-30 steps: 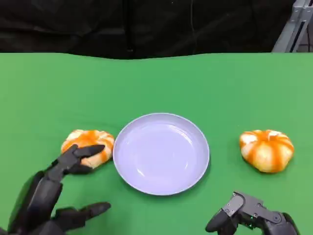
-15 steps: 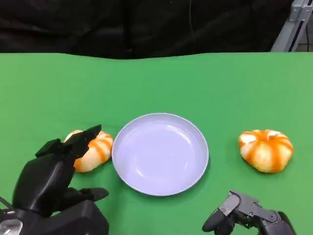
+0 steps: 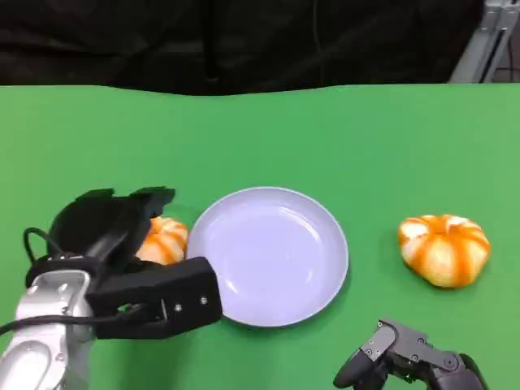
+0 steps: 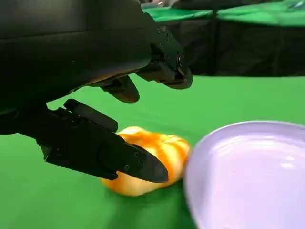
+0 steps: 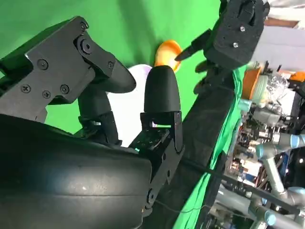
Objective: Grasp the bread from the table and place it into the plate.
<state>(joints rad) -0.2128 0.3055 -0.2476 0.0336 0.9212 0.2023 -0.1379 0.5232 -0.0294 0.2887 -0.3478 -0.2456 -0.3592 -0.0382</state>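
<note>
Green cloth covers the table (image 3: 268, 138) in front of you, with black drapes behind its far edge. Your lavender plate (image 3: 267, 255) sits near the middle, toward the near edge, and holds nothing. Just beside its left rim lies one orange-and-white striped bread (image 3: 162, 240); your left hand (image 3: 110, 223) hangs over it, fingers (image 4: 119, 160) spread on either side and not clamped, with one touching or nearly touching the bun. A second striped bread (image 3: 444, 249) rests well apart from the plate toward the right edge. Your right hand (image 3: 406, 361) lies at the near edge, fingers curled in around nothing.
</note>
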